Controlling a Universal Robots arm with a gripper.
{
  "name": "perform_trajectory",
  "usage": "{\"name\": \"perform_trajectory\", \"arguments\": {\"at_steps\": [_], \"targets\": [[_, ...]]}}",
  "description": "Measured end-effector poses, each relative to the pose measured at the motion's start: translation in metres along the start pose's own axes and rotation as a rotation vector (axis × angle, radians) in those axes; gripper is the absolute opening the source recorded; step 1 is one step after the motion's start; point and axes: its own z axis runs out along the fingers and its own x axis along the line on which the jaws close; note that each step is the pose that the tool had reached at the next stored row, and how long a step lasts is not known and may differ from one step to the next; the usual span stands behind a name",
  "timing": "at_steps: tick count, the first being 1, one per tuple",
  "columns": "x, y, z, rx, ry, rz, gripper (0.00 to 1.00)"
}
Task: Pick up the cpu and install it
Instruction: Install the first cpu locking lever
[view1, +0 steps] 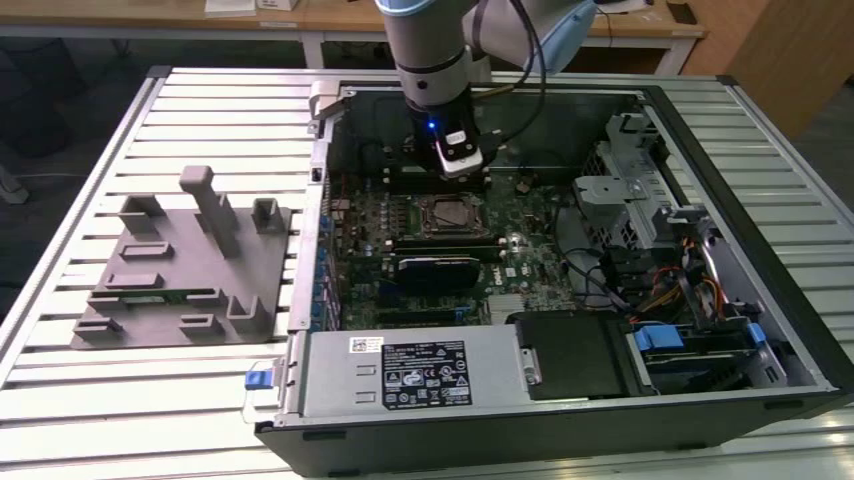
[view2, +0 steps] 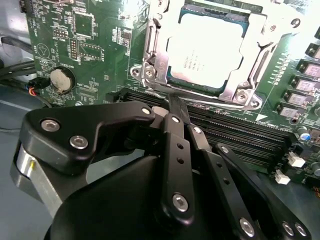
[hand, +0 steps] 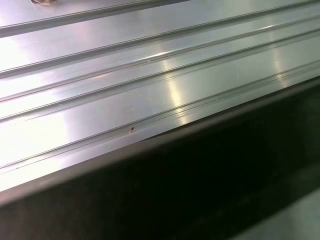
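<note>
One ribbed aluminium table (view1: 80, 400) carries an open black steel case (view1: 561, 420), with a grey moulded tray (view1: 180, 270) well apart from the pincer. Green circuit board (view2: 95, 55) lies under the pincer (view2: 176, 102), whose matte black fingers (view2: 175, 150) are pressed together, gripping nothing. Just beyond its tips, the square silvery cpu (view2: 207, 50) sits flat in its metal-framed socket (view2: 150, 55).

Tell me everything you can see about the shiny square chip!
The cpu is a small, flat square with a silvery metal top and a thin darker border. In the second wrist view it lies flat inside the socket on the green motherboard, with the socket's metal frame surrounding it. Faint print marks its top. The end effector hovers beside the socket and holds nothing. In the exterior view the chip sits near the middle of the open computer case.
</note>
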Motion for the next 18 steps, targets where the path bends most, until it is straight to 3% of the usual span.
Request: {"name": "perform_trajectory", "arguments": {"at_steps": [5,8,13,18], "targets": [[0.0010,-0.0005,0.0004,-0.0044,-0.0160,-0.001,0.11],[0.0018,-0.0004,0.0004,-0.0030,-0.0187,0.007,0.11],[0.0045,-0.0004,-0.0002,0.0064,-0.0255,0.050,0.11],[0.0088,0.0017,-0.0007,0.0077,-0.0272,0.057,0.11]]}}
